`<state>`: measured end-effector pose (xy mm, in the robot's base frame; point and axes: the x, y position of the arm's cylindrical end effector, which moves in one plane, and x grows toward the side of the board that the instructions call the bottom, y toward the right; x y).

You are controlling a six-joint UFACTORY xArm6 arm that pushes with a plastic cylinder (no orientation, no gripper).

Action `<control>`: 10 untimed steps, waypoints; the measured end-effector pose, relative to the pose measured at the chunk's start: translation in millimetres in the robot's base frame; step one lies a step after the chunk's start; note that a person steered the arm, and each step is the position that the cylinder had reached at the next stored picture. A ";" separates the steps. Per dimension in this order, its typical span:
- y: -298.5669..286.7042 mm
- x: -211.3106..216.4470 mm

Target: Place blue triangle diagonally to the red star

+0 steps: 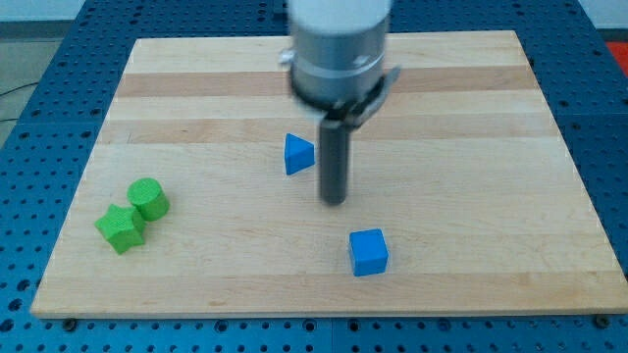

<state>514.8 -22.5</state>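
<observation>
A blue triangle lies near the middle of the wooden board. My tip is moving just over the board, just to the right of and a little below the triangle, a small gap apart from it. No red star shows in the view. The arm's grey body hides part of the board at the view's top centre.
A blue cube sits below and to the right of my tip. A green cylinder and a green star touch each other at the view's lower left. The board lies on a blue perforated table.
</observation>
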 end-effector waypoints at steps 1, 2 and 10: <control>-41.4 -47.9; -41.4 -96.3; -9.4 -165.6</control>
<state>349.2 -31.9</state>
